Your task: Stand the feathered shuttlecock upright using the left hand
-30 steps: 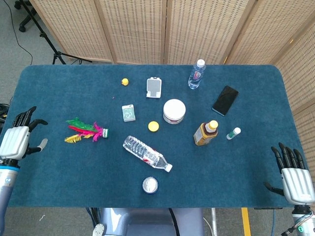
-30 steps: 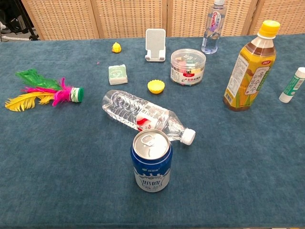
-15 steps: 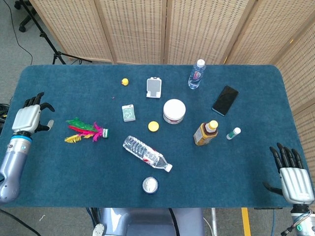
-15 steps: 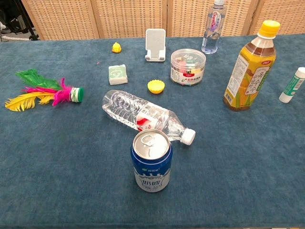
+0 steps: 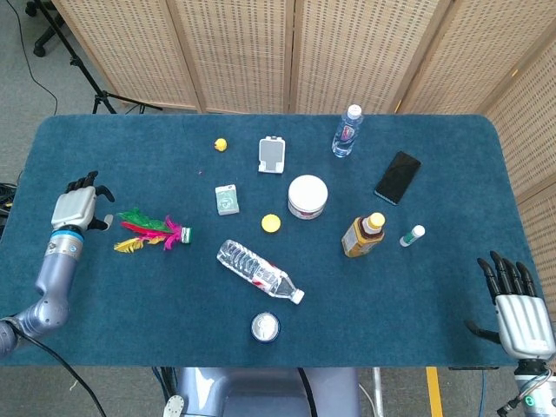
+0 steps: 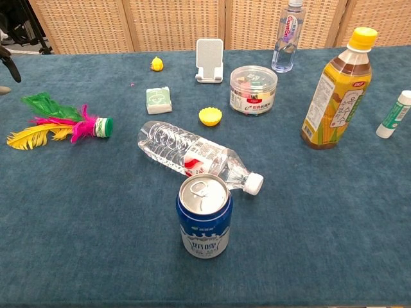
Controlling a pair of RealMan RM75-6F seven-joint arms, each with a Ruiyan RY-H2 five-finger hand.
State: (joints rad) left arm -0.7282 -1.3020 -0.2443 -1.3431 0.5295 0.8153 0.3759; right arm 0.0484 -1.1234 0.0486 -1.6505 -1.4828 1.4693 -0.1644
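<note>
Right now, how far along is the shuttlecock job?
Nothing done yet: the feathered shuttlecock lies flat on the table. In hand: the left hand is open beside its feathers, holding nothing. Left: grip it and stand it upright. The right hand sits idle.

Brightness: you get bright, even light in both views, colours clear on the blue bench (image 5: 130, 304).
Shadows: you see only soft, short ones, such as under the lying water bottle (image 6: 192, 156) and beside the can (image 6: 204, 217).
Glare: you find small highlights on the can's top and on the phone (image 5: 398, 177).
Sharpness: your head view is crisp throughout; the chest view keeps labels readable.
Distortion: your chest view bows the bench's far edge slightly.
</note>
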